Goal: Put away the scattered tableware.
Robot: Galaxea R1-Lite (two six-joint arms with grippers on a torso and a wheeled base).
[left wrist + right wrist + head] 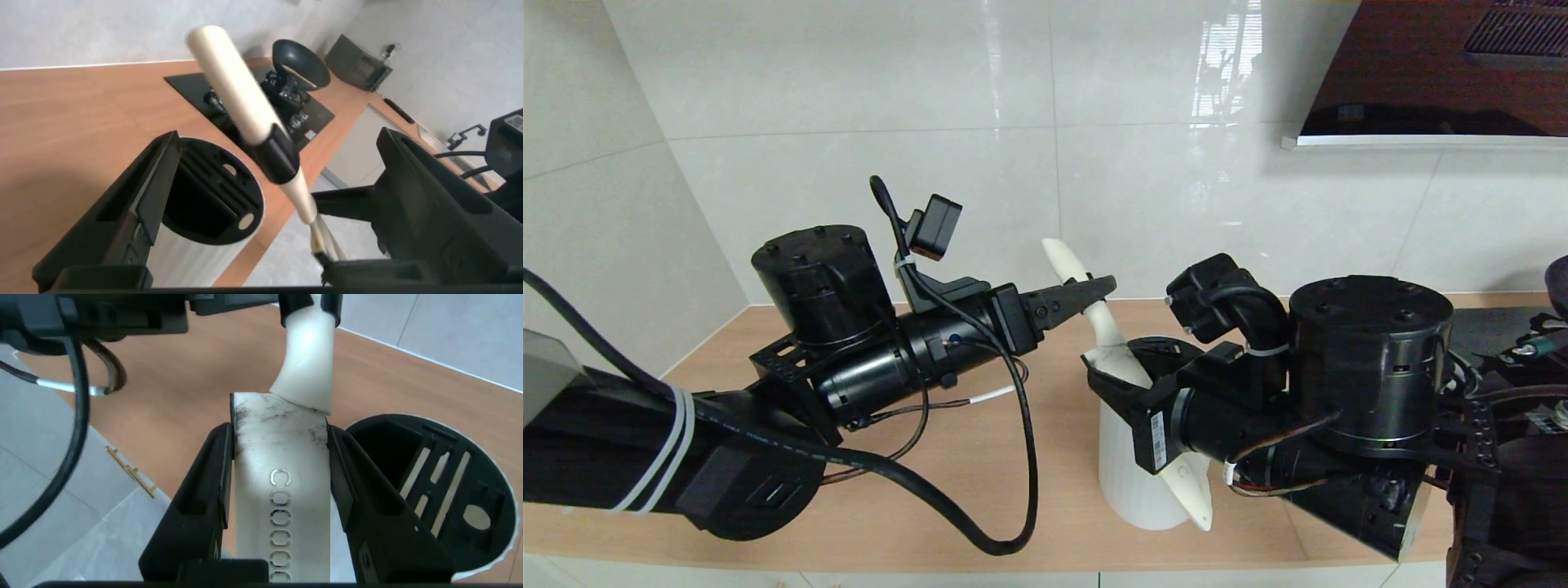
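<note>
Above the holder (pixel 1131 490) on the counter (pixel 980 441): spatula (pixel 1068 265) tilted, handle up, blade tip hanging down in front of the holder wall. Right claw (pixel 1119 371) clamped across the blade. Left claw (pixel 1094 292) jaws apart, straddling the handle. Judged light, stiff plastic; the smooth handle may slip. Best hold: flat blade edges or mid-handle.

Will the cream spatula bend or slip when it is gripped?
Probably stiff: the spatula stands out straight from the right gripper, without sagging. Its smooth rounded handle looks slippery, so it might slide.
</note>
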